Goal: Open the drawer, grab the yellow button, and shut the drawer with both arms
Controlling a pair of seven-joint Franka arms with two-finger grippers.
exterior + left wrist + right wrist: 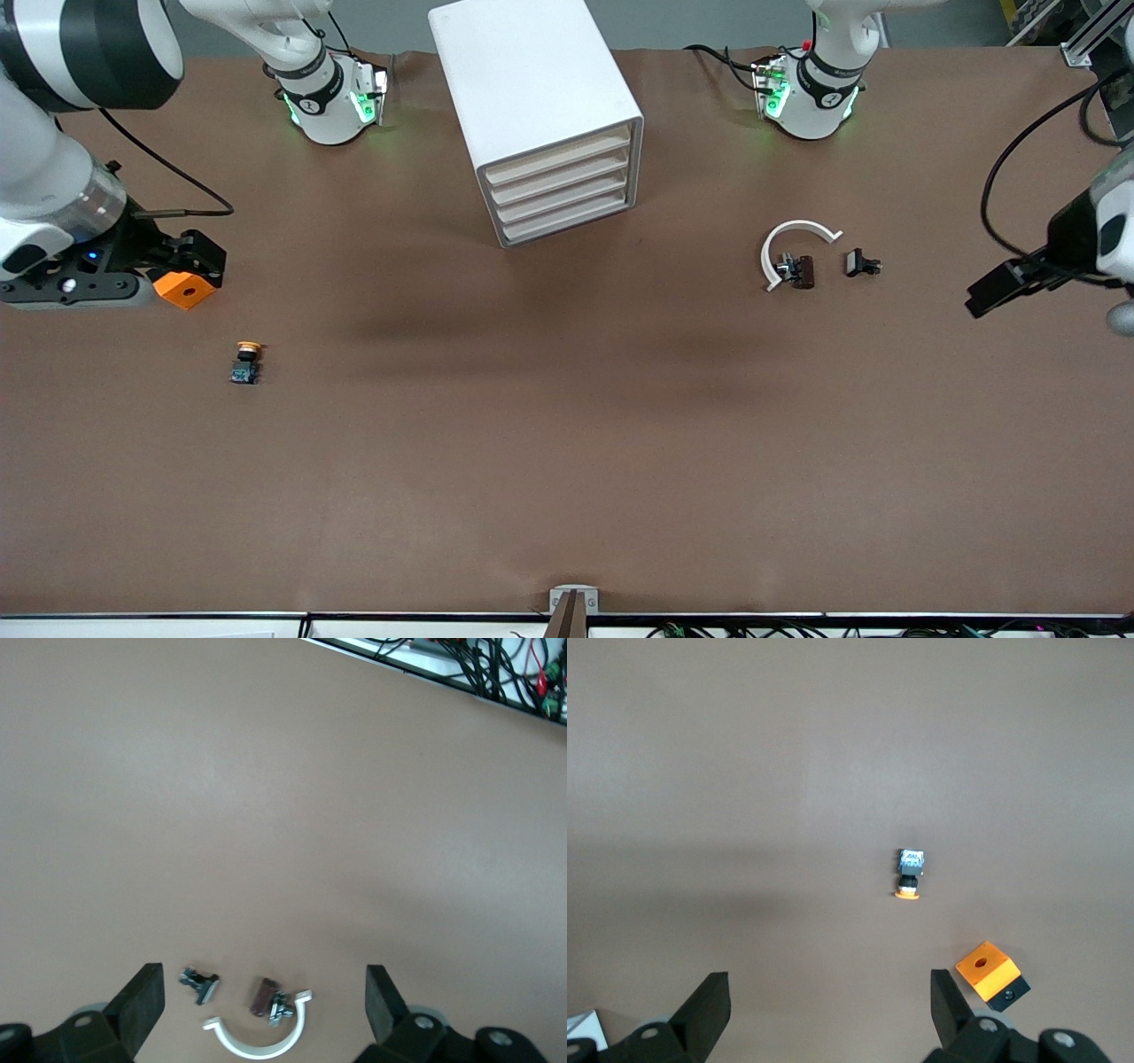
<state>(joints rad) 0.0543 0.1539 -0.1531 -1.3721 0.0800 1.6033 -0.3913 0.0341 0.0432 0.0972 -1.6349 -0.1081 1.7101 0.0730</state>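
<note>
The white cabinet stands at the middle of the table near the arms' bases, and all four beige drawer fronts are shut. The button lies on the table toward the right arm's end, with its yellow-orange cap and bluish base; it also shows in the right wrist view. My right gripper hangs open and empty over the table beside the orange block, as its wrist view shows. My left gripper is open and empty over the left arm's end of the table.
An orange square block with a hole lies by the right gripper, farther from the front camera than the button. A white arc with small black parts lies toward the left arm's end.
</note>
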